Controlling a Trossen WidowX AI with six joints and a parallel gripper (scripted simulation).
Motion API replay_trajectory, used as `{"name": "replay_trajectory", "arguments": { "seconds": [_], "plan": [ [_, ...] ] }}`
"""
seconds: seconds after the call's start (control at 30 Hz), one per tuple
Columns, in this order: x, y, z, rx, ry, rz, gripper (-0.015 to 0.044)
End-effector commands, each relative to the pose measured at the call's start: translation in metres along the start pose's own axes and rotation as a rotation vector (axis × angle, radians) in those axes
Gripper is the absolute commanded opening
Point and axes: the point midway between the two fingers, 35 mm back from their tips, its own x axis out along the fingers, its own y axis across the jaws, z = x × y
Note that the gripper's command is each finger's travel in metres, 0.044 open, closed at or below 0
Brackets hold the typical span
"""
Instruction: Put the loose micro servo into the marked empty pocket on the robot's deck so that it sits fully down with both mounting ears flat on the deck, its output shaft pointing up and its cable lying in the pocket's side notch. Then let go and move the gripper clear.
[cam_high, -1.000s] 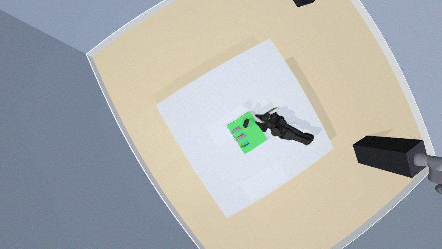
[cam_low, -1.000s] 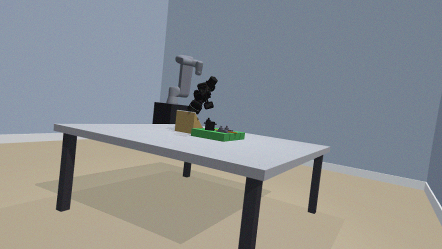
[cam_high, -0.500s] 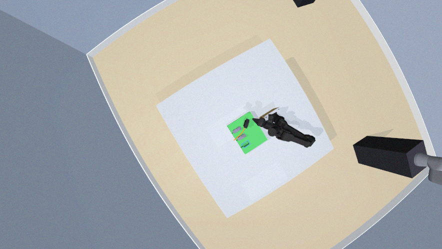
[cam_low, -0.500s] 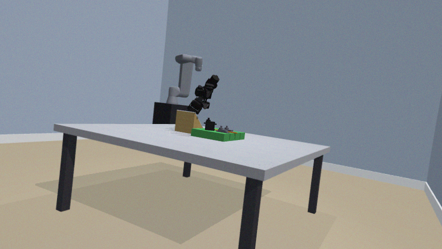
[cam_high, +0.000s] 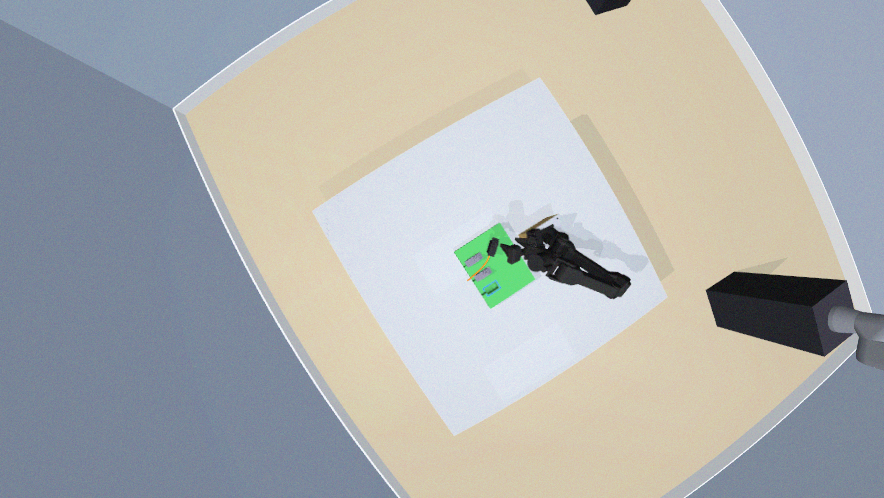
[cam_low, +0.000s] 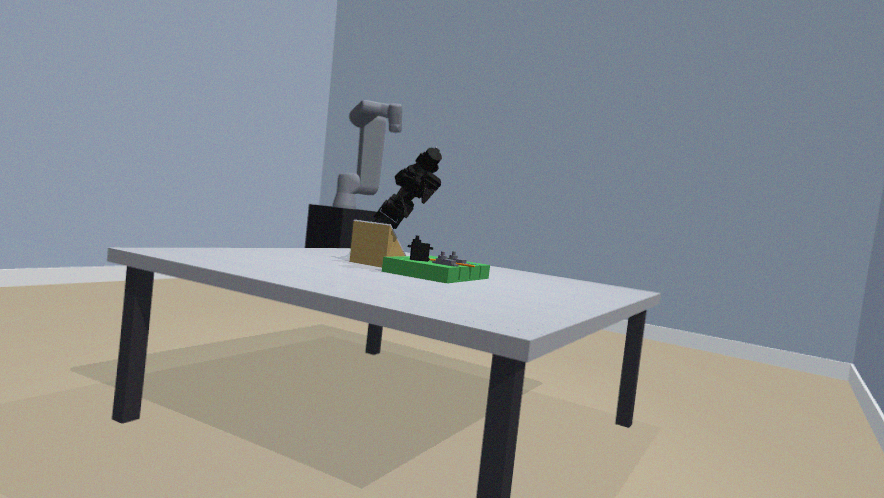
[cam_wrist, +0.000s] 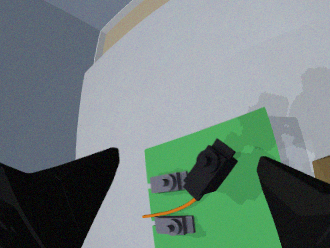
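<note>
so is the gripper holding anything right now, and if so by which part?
Nothing is held. The gripper is wide open above the green deck, and the black micro servo sits loose on the deck between the spread fingers, touched by neither.

We see a grey table carrying a green deck, with the dark arm raised behind it.

On the table's far side, the green deck lies flat, and the black micro servo stands on its left part, free of any grip. At the servo's 3 o'clock we make out small grey parts on the deck with a streak of orange beside them. A tan wedge block sits a little apart from the deck's edge at its 9 o'clock. At the servo's 12 o'clock the tool hangs well above it, holding nothing. A pale grey arm stands on a black box behind.
</note>
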Motion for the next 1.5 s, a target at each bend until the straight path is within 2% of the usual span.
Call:
{"name": "replay_trajectory", "arguments": {
  "seconds": [0.0, 0.77, 1.47],
  "plan": [
    [0.002, 0.001, -0.003, -0.143, 0.03, -0.037, 0.044],
    [0.017, 0.008, -0.016, -0.905, 0.24, -0.14, 0.044],
    [0.033, 0.014, -0.027, -1.573, 0.518, -0.088, 0.044]
  ]
}}
